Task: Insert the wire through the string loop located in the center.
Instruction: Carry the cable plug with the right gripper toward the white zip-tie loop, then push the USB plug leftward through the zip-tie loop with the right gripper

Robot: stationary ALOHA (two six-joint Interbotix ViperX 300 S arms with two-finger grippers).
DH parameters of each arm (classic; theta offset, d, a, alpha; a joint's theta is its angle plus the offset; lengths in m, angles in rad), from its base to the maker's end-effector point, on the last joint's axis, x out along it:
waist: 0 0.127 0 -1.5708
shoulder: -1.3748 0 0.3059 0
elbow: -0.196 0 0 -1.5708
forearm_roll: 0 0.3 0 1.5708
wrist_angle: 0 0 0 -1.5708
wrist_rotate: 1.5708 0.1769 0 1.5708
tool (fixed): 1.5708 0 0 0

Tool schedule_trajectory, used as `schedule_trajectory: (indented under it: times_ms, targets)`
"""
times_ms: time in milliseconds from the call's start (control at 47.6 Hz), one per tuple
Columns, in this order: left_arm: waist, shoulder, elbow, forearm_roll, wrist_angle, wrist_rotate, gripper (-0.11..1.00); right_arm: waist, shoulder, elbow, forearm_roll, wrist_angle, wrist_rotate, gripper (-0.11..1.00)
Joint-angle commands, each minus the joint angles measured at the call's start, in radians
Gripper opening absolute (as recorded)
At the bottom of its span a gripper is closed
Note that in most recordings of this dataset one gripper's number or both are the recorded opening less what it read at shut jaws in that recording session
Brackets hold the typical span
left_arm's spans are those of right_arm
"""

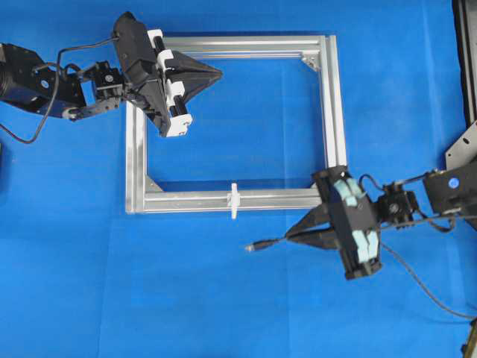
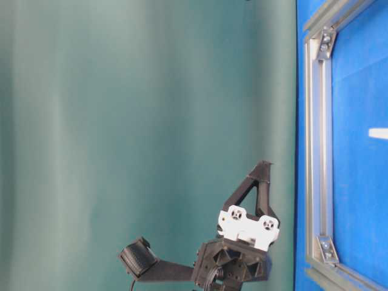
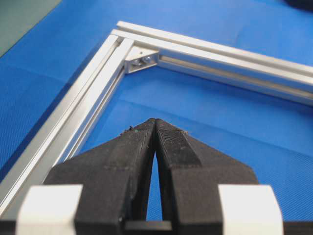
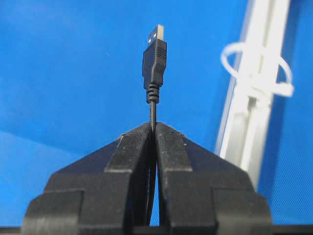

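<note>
The wire (image 1: pixel 417 283) lies toward the surface's near right corner, its plug (image 4: pixel 154 54) jutting from the right claw (image 1: pixel 292 237), which is clenched on the cable just behind it, likely so the stiff tip can be aimed. The string loop (image 1: pixel 233 200) stands on the frame's (image 1: pixel 333 112) near bar, beside the plug, unthreaded. The left claw (image 1: pixel 216 72), clenched on nothing, hovers just inside the frame's far bar.

Both tools (image 1: pixel 216 72) (image 1: pixel 291 237) closed, well apart.
</note>
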Motion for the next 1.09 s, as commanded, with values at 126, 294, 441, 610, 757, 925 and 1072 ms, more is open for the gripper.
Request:
schedule_trajectory:
  times_ms: [126,294,441,610,757,925,1072]
  targets:
    - [-0.003,-0.029,-0.009,0.003,-0.006,-0.002,0.00,-0.009,-0.058,0.037,0.005,-0.011,0.002,-0.03]
    - [-0.002,-0.029,-0.014,0.003,-0.006,-0.002,0.00,-0.020,-0.064,0.051,0.005,-0.034,0.002,-0.03]
    - [-0.003,-0.029,-0.015,0.003,-0.005,-0.002,0.00,-0.058,-0.052,0.054,0.005,-0.038,0.002,-0.03]
    - [-0.003,-0.032,-0.011,0.003,-0.006,-0.002,0.00,-0.121,-0.017,0.052,0.008,-0.046,0.002,-0.03]
    - [-0.003,-0.035,-0.006,0.003,-0.005,-0.002,0.00,-0.169,0.021,0.048,0.017,-0.057,0.002,-0.03]
    - [-0.003,-0.038,-0.003,0.003,-0.005,-0.002,0.00,-0.187,0.046,0.046,0.021,-0.074,0.002,-0.03]
    - [-0.003,-0.040,-0.003,0.003,-0.005,-0.002,0.00,-0.187,0.046,0.046,0.020,-0.081,0.002,-0.03]
